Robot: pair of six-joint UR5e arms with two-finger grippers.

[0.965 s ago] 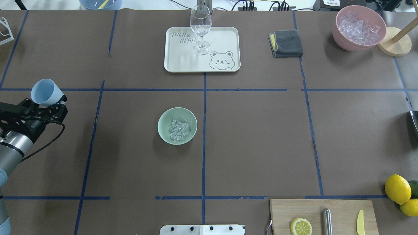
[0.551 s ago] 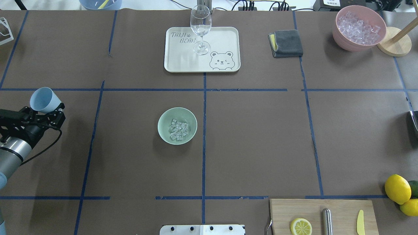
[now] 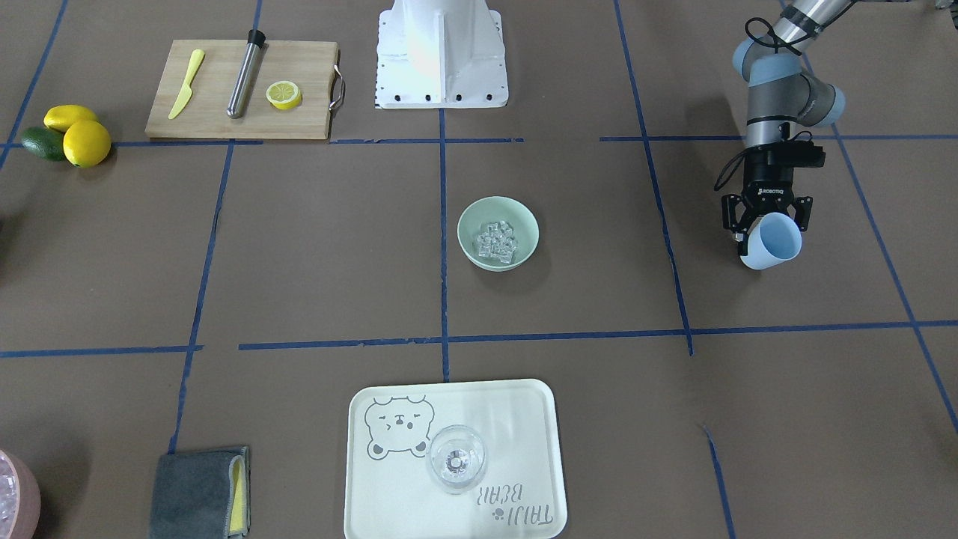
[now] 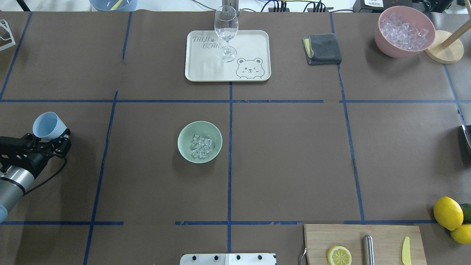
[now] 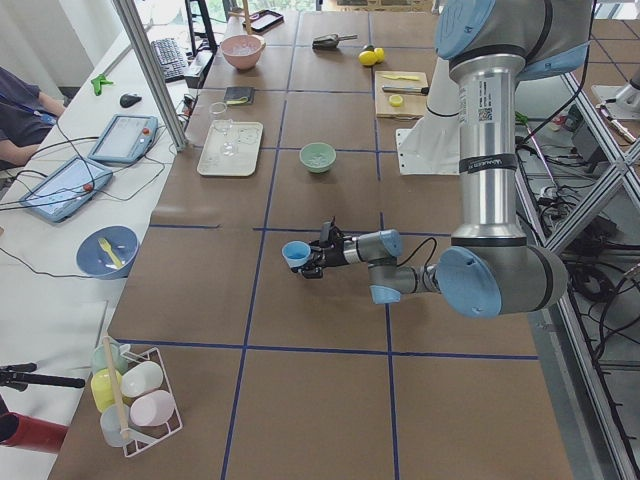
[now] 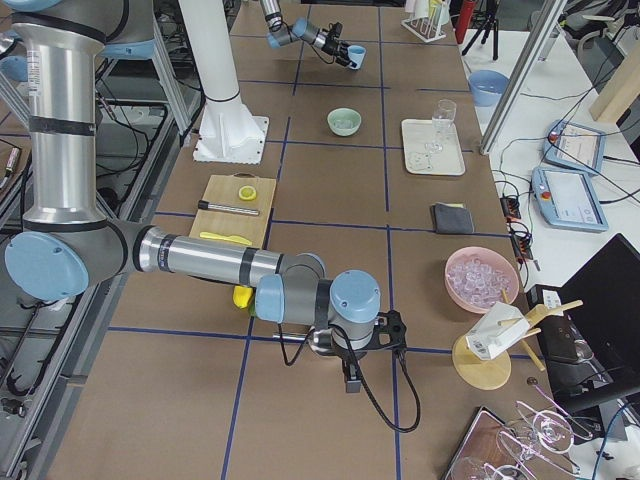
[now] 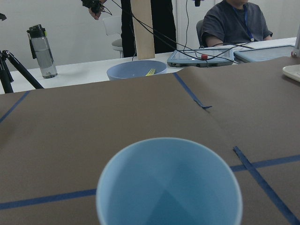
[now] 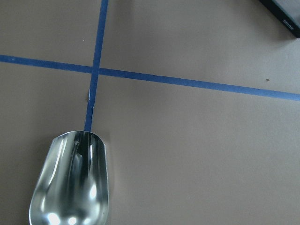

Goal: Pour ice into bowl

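As the left gripper point(image 4: 48, 134), clenching an empty pale-blue plastic cup point(image 4: 46, 124), retreats toward six o'clock, clear ice cubes point(image 4: 201, 146) in the round mint-green bowl point(image 4: 184, 138) suggest pouring is done.

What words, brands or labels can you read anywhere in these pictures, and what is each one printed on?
"TAIJI BEAR": on the cream tray, beside a bear drawing.
"ROBOTIQ": on the body of the left gripper, which holds the blue cup.
Too small to read: the white label on the near arm in the left side view.
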